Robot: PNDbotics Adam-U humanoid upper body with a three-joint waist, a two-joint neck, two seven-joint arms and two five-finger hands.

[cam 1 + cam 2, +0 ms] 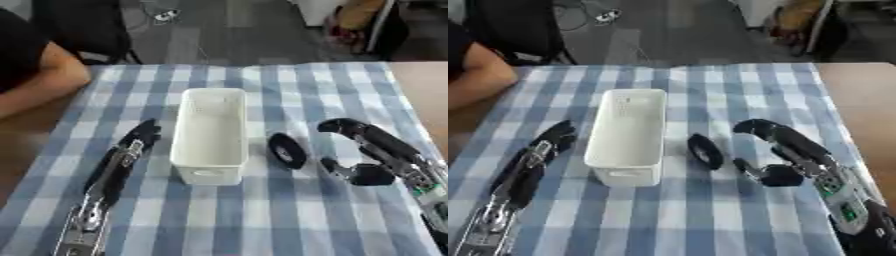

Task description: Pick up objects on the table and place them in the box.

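The left arm (96, 200) runs off the bottom edge in both views, so its upper part is unseen. The right arm (846, 210) is cut by the lower right corner. The dark round thing (287, 150) beside the box (210, 135) is too blurred to name: only a black ring shape shows. The box floor is in plain view, and nothing lies inside. The right hand (372, 152) does not touch the ring.
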